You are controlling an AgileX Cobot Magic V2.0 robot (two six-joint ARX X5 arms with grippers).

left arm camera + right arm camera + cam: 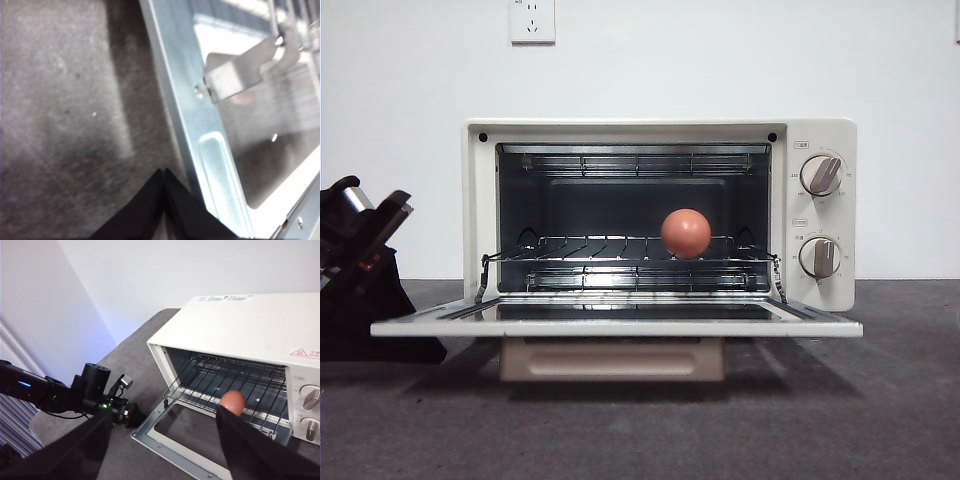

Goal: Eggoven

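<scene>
The cream oven (820,140) stands with its door (620,326) folded down flat. A reddish-brown egg (686,232) rests on the wire rack (580,252) inside, right of the middle. My left gripper (163,173) is shut with nothing in it, low over the table beside the door's metal frame (210,150); the front view shows it as a black shape (365,255) at the left. My right gripper (160,450) hangs open high in front of the oven (240,320), apart from the egg (233,401).
Two knobs (822,174) (819,257) sit on the oven's right panel. The beige handle (612,358) hangs under the open door. A white wall with a socket (532,20) stands behind. The grey table (880,400) runs in front and to the sides.
</scene>
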